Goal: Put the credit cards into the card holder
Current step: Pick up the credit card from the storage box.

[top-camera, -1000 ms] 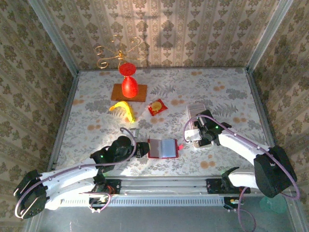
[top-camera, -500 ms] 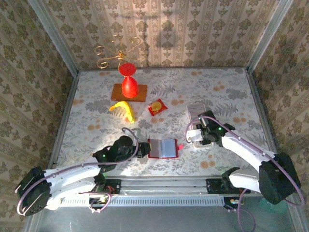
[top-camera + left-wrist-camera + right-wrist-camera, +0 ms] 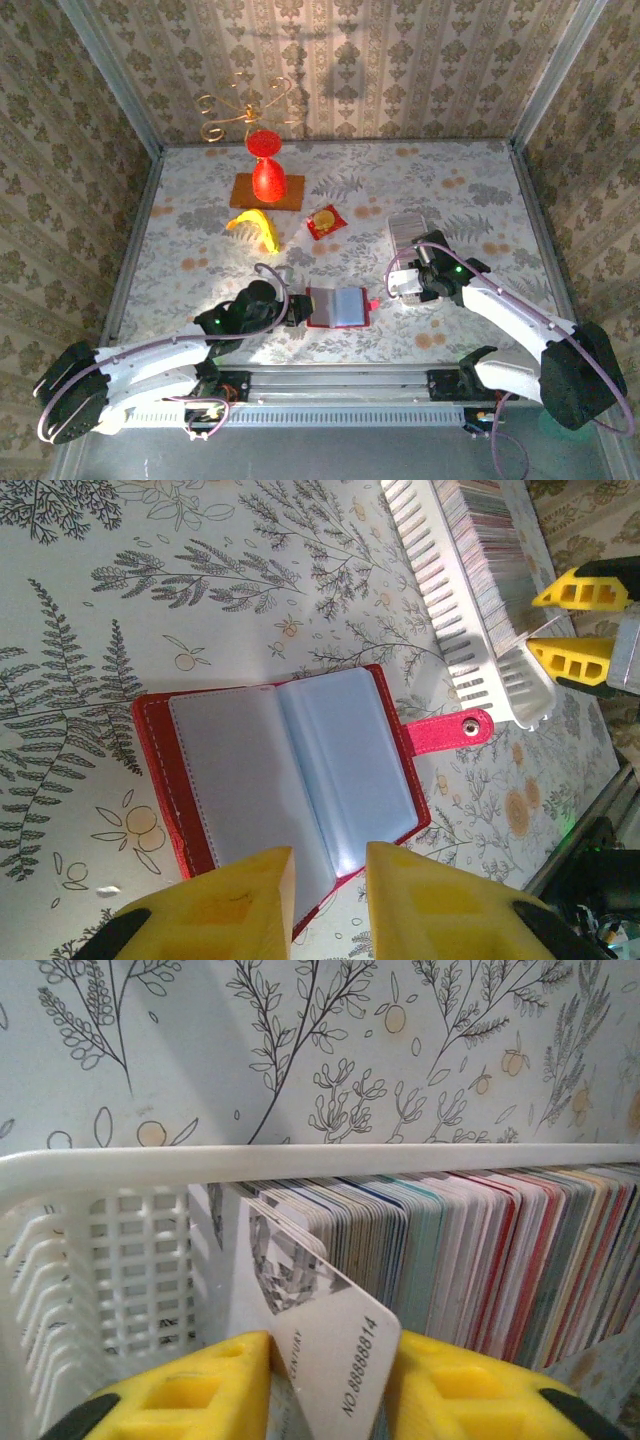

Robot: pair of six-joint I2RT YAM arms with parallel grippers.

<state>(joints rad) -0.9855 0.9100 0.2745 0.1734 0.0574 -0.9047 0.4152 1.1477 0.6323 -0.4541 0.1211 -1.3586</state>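
The card holder (image 3: 338,306) (image 3: 290,770) lies open and flat, dark red with pale sleeves and its clasp tab pointing right. My left gripper (image 3: 298,308) (image 3: 330,865) sits at its left edge. The yellow fingers stand slightly apart, with the sleeves' edge in the gap. The credit cards (image 3: 405,228) (image 3: 480,1250) stand packed on edge in a white slotted rack (image 3: 392,235) (image 3: 300,1160). My right gripper (image 3: 408,285) (image 3: 328,1360) is closing on one whitish credit card (image 3: 320,1320). That card tilts out of the rack's near end.
A red sachet (image 3: 324,221), a banana (image 3: 255,228) and a red vase (image 3: 266,178) on a brown board (image 3: 290,195) sit at the back left. A gold candle holder (image 3: 245,108) stands by the rear wall. Patterned walls enclose the table.
My right gripper is closing on the end card in the rack. My left gripper's fingers have narrowed a little at the card holder's edge.
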